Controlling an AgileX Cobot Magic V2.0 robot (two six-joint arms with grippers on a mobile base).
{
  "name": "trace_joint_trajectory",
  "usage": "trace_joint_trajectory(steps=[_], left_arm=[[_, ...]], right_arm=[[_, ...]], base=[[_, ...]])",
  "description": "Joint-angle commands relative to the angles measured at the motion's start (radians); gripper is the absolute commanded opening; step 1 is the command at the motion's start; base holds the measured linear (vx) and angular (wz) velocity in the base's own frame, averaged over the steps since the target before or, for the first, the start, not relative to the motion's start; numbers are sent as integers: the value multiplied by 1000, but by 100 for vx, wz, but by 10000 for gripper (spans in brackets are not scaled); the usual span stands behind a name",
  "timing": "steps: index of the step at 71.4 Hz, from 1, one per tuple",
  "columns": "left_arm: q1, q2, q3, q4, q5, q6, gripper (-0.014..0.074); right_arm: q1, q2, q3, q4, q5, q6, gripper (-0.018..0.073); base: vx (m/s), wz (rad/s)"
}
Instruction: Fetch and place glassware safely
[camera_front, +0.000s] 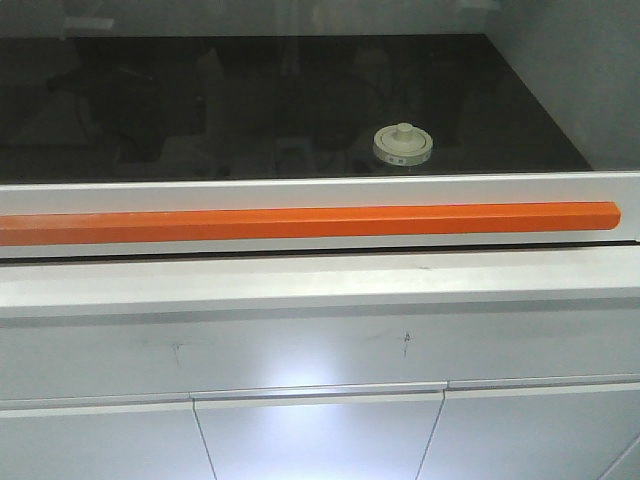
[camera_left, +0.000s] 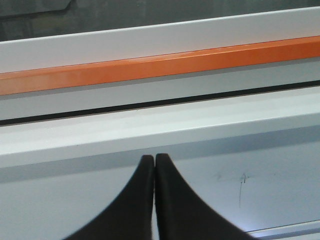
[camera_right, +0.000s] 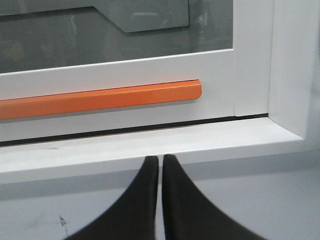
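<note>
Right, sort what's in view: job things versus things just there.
Job: glass jar with cream knobbed lid, behind the sash glass; left gripper; right gripper; orange sash handle, likely.
Just there: white ledge; cabinet doors below.

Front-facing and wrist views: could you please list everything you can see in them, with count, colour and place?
glass jar: one, cream-white knobbed lid, on the dark surface behind the pane, right of centre
dark surface: one, black, inside the enclosure
glass pane: one, clear with reflections, in a white frame
handle bar: one, orange, across the frame's lower rail
ledge: one, white, below the frame
cabinet fronts: four, white, beneath the ledge
left gripper: one, black, shut, empty, facing the ledge
right gripper: one, black, shut, empty, near the bar's right end
</note>
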Motion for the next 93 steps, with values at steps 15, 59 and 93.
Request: trace_joint_trajectory(steps=[15,59,93], left_arm=[[-1,-11,28,-6,-75,-6,-7],[-1,-11,28,-6,-75,-6,-7],[-1,-11,27,-6,-131,-6,-7]], right_arm=[[3,-7,19,-4,-79,-10,-3],[3,-7,19,-4,-79,-10,-3],[3,-7,18,-4,-86,-10,-3]], base=[[0,0],[0,0],[0,0]])
